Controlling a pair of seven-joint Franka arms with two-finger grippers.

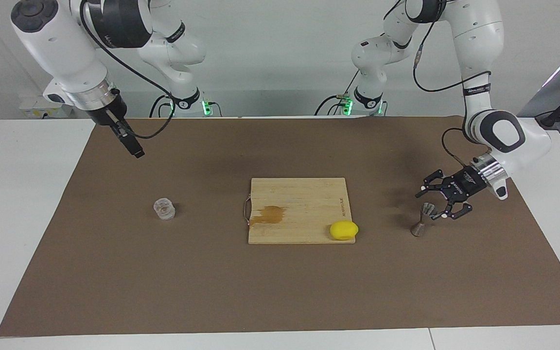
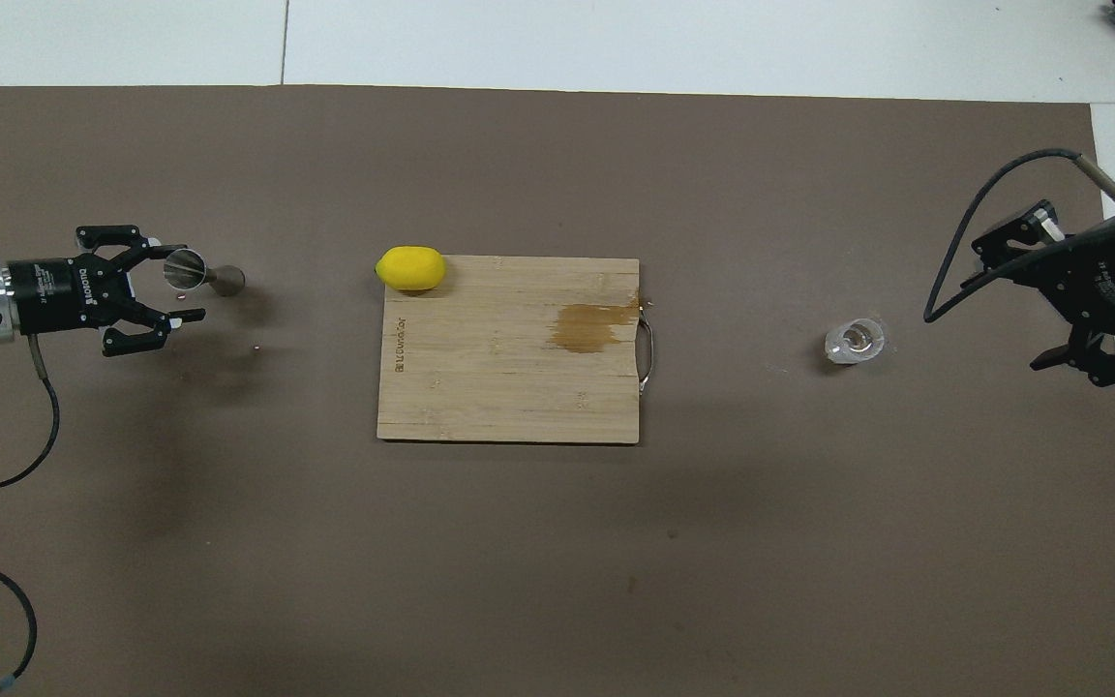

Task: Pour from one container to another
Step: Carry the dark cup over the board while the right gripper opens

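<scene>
Since the glass tumbler (image 1: 164, 209), standing apart toward the right arm's end, looks light, slick and breakable, take its walls gently; left gripper (image 1: 438, 205) stands spread beside the jigger (image 1: 422, 221), right gripper (image 1: 136, 151) open.

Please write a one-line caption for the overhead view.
Left gripper open beside jigger; glass tumbler waits near right gripper.

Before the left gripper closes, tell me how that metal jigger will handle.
The jigger stands on a small foot with a narrow waist and flared cup, so a sideways nudge would probably tip it. Tipped, its round cones would likely roll. Its smooth metal may slip in the left gripper, whose open fingers sit beside the cup.
</scene>
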